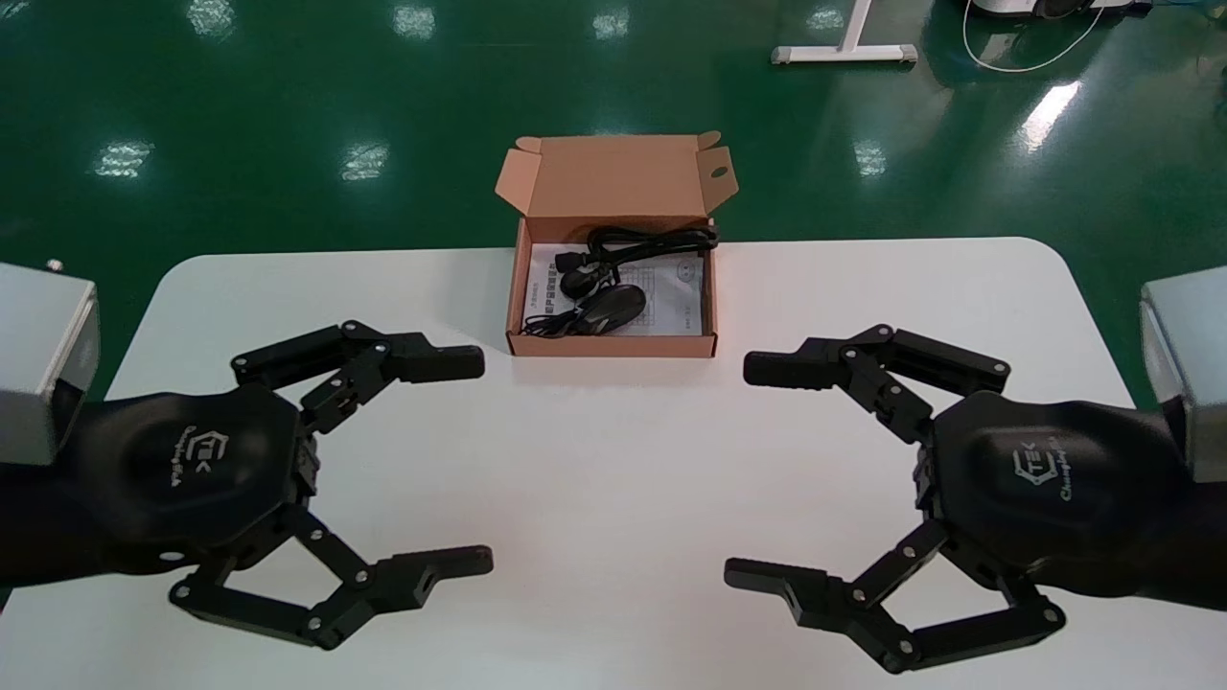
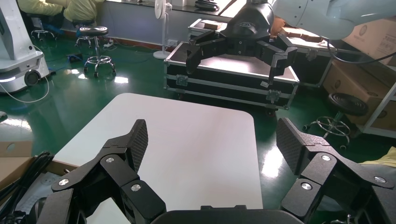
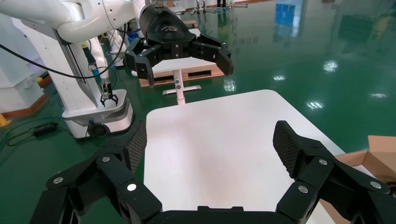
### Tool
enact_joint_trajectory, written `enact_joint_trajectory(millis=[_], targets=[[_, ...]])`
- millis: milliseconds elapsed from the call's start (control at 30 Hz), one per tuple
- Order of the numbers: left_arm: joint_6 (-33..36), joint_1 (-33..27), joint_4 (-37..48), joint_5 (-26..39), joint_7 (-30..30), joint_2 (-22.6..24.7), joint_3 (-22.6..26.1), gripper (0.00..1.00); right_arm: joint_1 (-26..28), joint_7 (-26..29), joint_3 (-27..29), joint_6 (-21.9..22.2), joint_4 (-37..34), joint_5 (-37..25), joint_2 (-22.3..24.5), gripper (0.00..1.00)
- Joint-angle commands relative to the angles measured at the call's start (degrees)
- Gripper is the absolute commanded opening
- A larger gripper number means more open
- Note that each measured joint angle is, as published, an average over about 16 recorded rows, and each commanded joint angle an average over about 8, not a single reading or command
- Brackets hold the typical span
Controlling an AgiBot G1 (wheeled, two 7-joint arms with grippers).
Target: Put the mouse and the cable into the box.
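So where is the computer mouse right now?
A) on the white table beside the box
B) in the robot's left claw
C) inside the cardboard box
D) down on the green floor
C: the mouse lies inside the open box next to the cable, while the left gripper and right gripper are both open and hold nothing.

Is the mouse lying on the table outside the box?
No, the mouse lies inside the open box, next to the cable.
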Motion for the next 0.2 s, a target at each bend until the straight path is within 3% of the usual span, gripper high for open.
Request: enact_joint_trajectory(millis=[33,200], targets=[[0.0,0.0,0.0,0.0,0.0,0.0,0.0,1.0,0.0,0.0,0.0,0.0,0.0,0.0,0.0,1.0],[0.0,0.0,0.0,0.0,0.0,0.0,0.0,1.0,0.0,0.0,0.0,0.0,0.0,0.0,0.0,1.0]])
